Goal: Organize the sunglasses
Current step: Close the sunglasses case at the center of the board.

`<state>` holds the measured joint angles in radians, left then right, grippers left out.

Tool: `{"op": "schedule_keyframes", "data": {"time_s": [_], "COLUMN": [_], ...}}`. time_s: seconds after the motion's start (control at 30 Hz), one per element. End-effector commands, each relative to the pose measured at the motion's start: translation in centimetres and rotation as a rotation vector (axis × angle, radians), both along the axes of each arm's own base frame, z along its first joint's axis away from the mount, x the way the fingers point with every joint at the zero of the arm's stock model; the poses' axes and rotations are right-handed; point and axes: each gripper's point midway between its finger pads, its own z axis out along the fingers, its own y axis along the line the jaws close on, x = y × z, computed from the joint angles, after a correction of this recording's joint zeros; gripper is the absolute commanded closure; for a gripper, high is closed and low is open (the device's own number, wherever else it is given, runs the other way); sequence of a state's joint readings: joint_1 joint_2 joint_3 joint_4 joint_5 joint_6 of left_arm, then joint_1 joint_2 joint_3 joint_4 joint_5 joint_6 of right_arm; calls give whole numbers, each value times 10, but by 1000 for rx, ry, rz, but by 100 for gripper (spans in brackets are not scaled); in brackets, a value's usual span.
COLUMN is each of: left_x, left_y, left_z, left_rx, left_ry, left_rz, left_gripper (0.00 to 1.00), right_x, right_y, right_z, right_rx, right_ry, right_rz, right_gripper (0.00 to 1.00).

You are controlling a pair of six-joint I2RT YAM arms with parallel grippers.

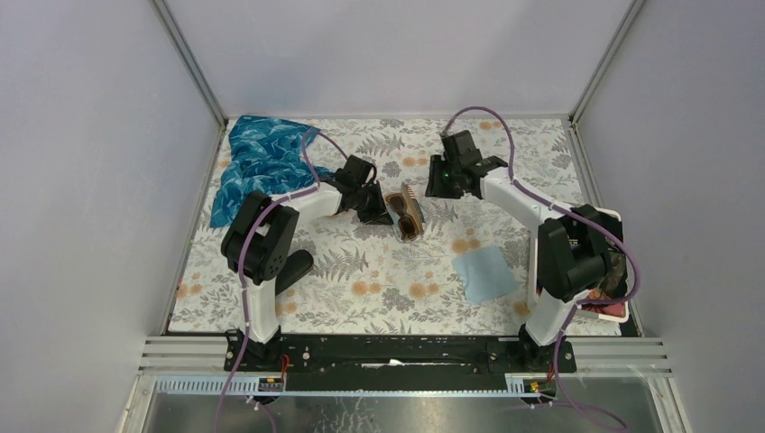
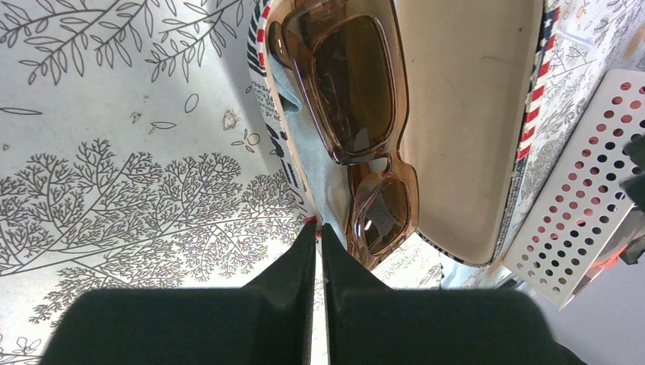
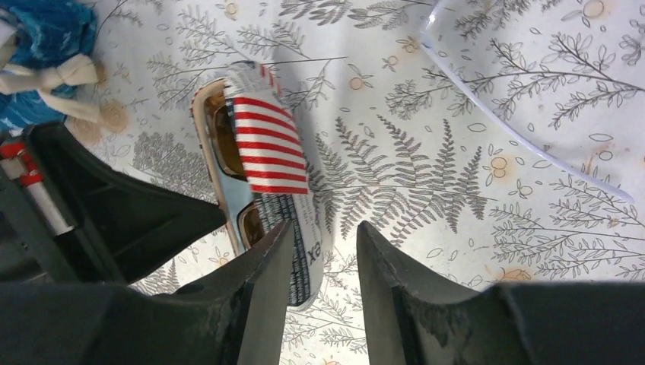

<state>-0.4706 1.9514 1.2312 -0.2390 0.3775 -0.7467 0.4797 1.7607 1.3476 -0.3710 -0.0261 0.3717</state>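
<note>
The sunglasses (image 2: 357,84), with brown lenses in an amber see-through frame, lie inside an open flag-patterned glasses case (image 2: 456,114) at mid-table (image 1: 410,215). My left gripper (image 2: 319,226) is shut, its tips pinching the near rim of the case's lower half. In the right wrist view the striped lid (image 3: 266,137) stands half over the sunglasses (image 3: 225,137). My right gripper (image 3: 323,239) is open just short of the case's end, with nothing gripped between its fingers (image 3: 262,266). From above, the right gripper (image 1: 437,186) sits to the right of the case.
A blue patterned cloth (image 1: 262,162) lies at the back left. A light blue cloth (image 1: 485,273) lies at the front right. A white perforated tray (image 1: 616,219) stands at the right edge.
</note>
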Motion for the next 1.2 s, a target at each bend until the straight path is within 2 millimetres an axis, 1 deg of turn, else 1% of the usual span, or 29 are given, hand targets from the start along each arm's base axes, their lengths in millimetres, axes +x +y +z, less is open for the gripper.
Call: {"op": "schedule_keyframes", "data": {"time_s": [0.0, 0.17, 0.37, 0.57, 0.67, 0.9, 1.17], "left_x": [3, 2, 2, 3, 4, 6, 5], "left_y": [-1, -1, -1, -3, -4, -5, -4], "left_z": [7, 8, 5, 5, 5, 3, -1], "left_rx": [-5, -7, -2, -11, -12, -12, -8], "left_ry": [-41, -42, -34, -33, -33, -29, -21], "left_rz": [-23, -26, -30, -35, -35, -35, -33], "left_gripper": [92, 92, 92, 92, 92, 92, 92], "right_x": [-1, -2, -4, -11, -16, -28, -40], "right_y": [19, 27, 36, 44, 47, 50, 62], "right_z": [1, -15, -29, -43, -46, -59, -71], "right_rx": [177, 247, 284, 327, 354, 366, 332], "right_ry": [44, 85, 131, 182, 201, 239, 265], "right_rz": [15, 27, 42, 58, 63, 67, 88], "right_gripper": [57, 60, 63, 68, 71, 72, 72]}}
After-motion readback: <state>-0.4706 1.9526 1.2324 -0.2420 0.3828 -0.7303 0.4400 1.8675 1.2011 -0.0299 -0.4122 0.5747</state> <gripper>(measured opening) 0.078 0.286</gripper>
